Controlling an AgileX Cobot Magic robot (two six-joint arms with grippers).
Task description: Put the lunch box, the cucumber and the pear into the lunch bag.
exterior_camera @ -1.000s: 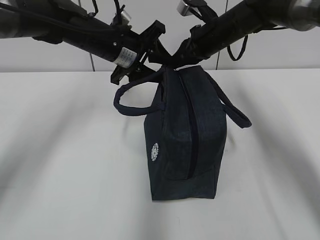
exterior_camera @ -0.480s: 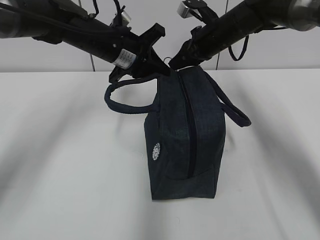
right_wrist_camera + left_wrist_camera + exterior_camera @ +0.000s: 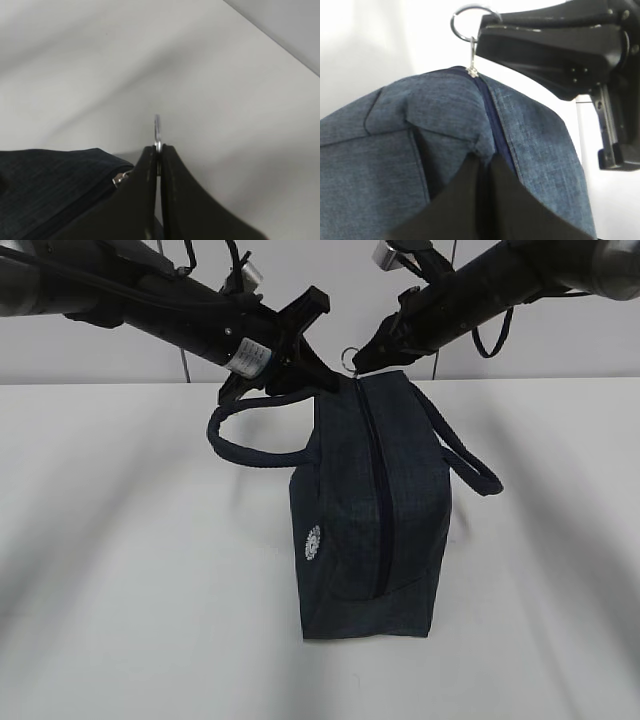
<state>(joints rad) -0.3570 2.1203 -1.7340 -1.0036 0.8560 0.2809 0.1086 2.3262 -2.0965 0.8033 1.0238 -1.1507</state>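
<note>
Since a second ago your right arm has shifted slightly to the right, carrying the ring pull (image 3: pixel 346 357) with it, and the left handle (image 3: pixel 245 445) has sagged lower; the zipper now reads shut along the whole top.

On the left, your left gripper (image 3: pixel 300 378) has its jaws pressed together on a fold of fabric at the far top corner of the lunch bag (image 3: pixel 375 510), bracing it. The bag stands upright in the middle of the surface (image 3: pixel 130 570), its long axis running away from the exterior camera, zipper line on top, round logo (image 3: pixel 312 542) on the left face. Judge it soft and light: the cloth will buckle wherever you push, so take it by the top seam or the handles, never the side panels.

On the right, your right gripper (image 3: pixel 159 150) pinches the thin metal ring edge-on between its jaws. It looks slick and small, so pull it along the zipper line.
</note>
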